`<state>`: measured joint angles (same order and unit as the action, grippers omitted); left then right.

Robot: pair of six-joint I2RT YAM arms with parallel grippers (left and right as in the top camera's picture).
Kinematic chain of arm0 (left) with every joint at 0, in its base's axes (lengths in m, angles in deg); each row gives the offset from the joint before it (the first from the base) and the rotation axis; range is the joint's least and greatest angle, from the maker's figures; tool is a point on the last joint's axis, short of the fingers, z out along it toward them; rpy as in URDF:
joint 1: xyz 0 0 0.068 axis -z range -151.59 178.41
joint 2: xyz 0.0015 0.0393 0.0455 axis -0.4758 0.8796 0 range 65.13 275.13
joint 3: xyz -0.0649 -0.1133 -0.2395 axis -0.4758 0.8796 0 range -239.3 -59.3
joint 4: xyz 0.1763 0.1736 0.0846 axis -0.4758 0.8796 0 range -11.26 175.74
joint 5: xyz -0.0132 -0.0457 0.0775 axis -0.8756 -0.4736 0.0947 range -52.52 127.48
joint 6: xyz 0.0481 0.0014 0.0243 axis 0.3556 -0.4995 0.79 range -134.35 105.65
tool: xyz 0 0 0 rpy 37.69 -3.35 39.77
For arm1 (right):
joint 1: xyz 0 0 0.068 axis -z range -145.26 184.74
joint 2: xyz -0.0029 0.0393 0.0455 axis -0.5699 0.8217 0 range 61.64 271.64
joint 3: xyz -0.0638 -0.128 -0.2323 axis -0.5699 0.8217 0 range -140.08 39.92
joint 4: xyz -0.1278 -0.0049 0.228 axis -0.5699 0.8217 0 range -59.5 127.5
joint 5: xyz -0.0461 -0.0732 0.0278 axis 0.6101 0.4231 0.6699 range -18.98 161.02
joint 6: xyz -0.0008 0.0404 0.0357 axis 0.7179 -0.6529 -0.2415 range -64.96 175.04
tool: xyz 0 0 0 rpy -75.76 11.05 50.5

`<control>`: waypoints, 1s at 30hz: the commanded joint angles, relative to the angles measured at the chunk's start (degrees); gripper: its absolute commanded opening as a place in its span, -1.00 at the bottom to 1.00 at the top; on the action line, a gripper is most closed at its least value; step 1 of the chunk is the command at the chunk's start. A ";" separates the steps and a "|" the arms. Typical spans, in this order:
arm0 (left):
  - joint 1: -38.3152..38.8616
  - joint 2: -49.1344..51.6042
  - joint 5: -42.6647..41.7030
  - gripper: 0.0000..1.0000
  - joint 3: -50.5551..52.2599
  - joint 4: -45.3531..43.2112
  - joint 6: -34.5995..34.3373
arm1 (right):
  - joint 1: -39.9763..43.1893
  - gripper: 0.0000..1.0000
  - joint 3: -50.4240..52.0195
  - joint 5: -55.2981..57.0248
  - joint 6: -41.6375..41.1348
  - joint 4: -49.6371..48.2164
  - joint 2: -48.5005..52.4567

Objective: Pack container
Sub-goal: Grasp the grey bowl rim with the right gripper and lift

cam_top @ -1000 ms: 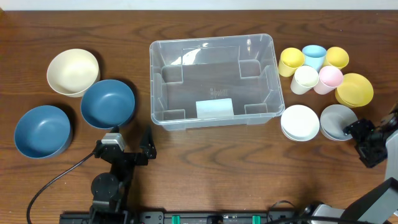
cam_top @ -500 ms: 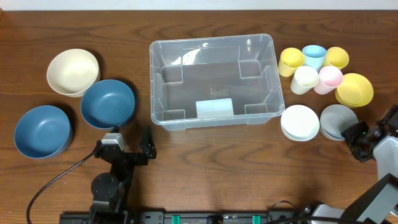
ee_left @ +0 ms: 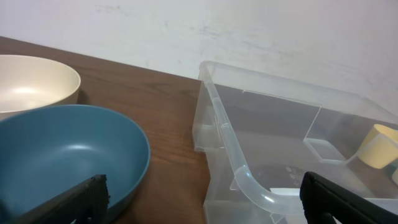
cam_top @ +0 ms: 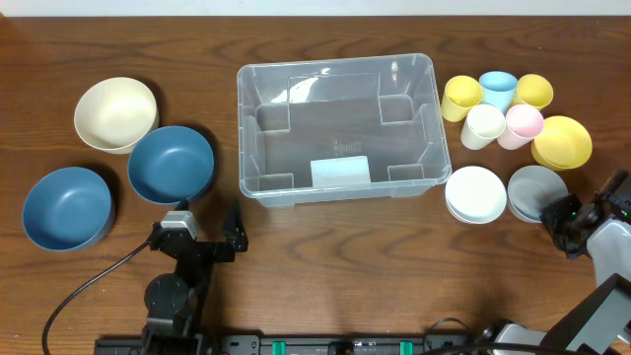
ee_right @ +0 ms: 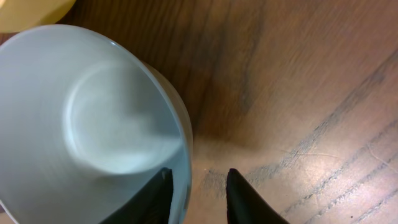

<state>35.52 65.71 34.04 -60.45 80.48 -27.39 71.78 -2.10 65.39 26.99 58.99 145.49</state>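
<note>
Your container (cam_top: 336, 128) sits upright in the middle of the brown surface (cam_top: 335, 271). It is a big clear bin. A pale label (cam_top: 340, 172) shows at its near side.

On your left side there are three bowls. A cream bowl (cam_top: 115, 114) is at the back. A blue bowl (cam_top: 171, 164) is near the container's front corner. A second blue bowl (cam_top: 67, 208) is further out to the side. All three stand apart from the container.

Your left fingers (cam_top: 202, 232) hang just in front of the blue bowl. They are spread wide apart and hold nothing.

On your right side five cups stand close together at the back. They are a yellow cup (cam_top: 460, 98), a light blue cup (cam_top: 498, 90), an other yellow cup (cam_top: 533, 92), a white cup (cam_top: 483, 126) and a pink cup (cam_top: 522, 125). A yellow bowl (cam_top: 562, 142) is just beside them. In front, a white bowl (cam_top: 475, 194) is near the container's front corner, and a grey bowl (cam_top: 532, 189) is just beside it.

Your right fingers (cam_top: 564, 212) are at the grey bowl's outer edge. In the right wrist view, one finger (ee_right: 158, 198) is inside the bowl and the other finger (ee_right: 245, 198) is outside, with the rim between them. They are close together, but a strip of wood shows between the rim and the outside finger. So they are not squeezing the bowl.
</note>
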 commanded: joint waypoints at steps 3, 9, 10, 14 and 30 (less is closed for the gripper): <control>-0.35 -0.35 0.17 0.96 0.92 2.10 1.16 | 0.28 -0.79 0.48 1.09 -0.24 -0.44 -0.26; -0.35 -0.35 0.17 0.96 0.92 2.10 1.16 | 0.28 -0.98 0.48 1.09 -0.28 0.07 -0.26; -0.35 -0.35 0.17 0.96 0.92 2.10 1.16 | 0.28 -0.97 0.48 1.09 -0.68 0.24 -0.26; -0.35 -0.35 0.17 0.96 0.92 2.10 1.16 | 0.31 -0.98 -0.07 -0.04 -2.40 1.40 -0.44; -0.35 -0.35 0.17 0.96 0.92 2.10 1.16 | -1.55 -0.97 -29.55 -12.09 3.45 23.87 -12.63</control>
<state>35.52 65.71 34.04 -60.45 80.48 -27.39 71.60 -26.93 60.50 25.78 82.58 136.18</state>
